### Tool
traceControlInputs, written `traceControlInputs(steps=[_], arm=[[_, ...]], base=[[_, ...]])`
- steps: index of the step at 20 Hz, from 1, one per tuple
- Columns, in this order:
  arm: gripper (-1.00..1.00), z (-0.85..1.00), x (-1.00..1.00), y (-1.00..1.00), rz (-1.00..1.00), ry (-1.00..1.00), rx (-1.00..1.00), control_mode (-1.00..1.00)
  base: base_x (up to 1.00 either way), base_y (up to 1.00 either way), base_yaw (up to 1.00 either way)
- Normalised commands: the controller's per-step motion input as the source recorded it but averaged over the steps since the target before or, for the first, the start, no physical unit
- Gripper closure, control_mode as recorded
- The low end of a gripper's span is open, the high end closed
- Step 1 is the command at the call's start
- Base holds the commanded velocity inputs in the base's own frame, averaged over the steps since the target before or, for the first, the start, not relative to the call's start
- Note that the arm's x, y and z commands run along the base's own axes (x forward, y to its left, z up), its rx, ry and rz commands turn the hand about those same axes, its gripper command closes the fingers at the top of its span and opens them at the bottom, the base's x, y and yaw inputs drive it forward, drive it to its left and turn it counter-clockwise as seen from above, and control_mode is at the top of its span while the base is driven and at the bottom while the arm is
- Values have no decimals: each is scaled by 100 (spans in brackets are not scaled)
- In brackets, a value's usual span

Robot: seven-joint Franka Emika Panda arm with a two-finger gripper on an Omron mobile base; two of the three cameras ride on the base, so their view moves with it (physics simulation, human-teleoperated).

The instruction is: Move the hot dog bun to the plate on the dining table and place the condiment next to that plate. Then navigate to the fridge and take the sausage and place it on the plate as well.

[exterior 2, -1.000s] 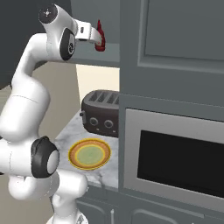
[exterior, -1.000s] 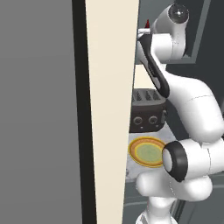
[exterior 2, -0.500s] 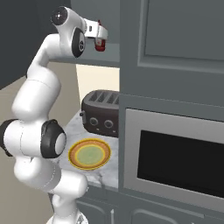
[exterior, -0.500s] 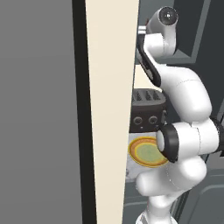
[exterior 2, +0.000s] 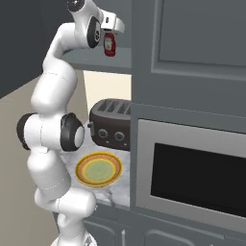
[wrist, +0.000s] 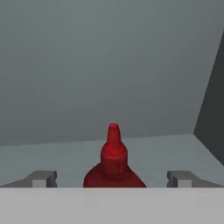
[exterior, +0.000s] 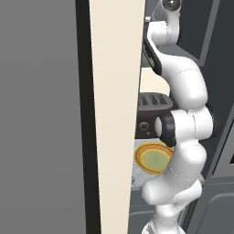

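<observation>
My gripper (exterior 2: pixel 110 37) is raised high in front of the dark grey wall cupboards and is open over the condiment (exterior 2: pixel 110 45), a small red ketchup bottle that stands on the cupboard shelf below the hand. In the hand view the bottle's red cap and shoulders (wrist: pixel 113 162) stand between the two fingertips (wrist: pixel 42 178), pointing at a plain grey cupboard surface. The hot dog bun, the pale plate, the dining table, the fridge and the sausage are out of view.
Below the arm, a dark toaster (exterior 2: pixel 111 127) and a yellow-and-orange dish (exterior 2: pixel 98 169) sit on a marble counter. A built-in oven (exterior 2: pixel 192 178) and cupboards (exterior 2: pixel 192 33) fill the right. A cream wall panel (exterior: pixel 114 114) blocks the left.
The arm's upper joints have turned and its elbow has swung right in the right base view. The gripper has risen, while the ketchup bottle stays at about the same height.
</observation>
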Motion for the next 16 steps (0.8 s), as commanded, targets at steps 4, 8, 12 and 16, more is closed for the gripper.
traceControlInputs(steps=[4, 8, 12, 16], arm=[[-100, -1, 31, -2, -1, 0, 0, -100], [-100, -13, 25, -1, 0, 0, 0, -100], [100, -22, 8, -4, 0, 0, 0, -100], [100, -17, 0, -6, 0, 0, 0, -100]], base=[[0, 0, 0], [0, 0, 0], [0, 0, 0], [0, 0, 0]])
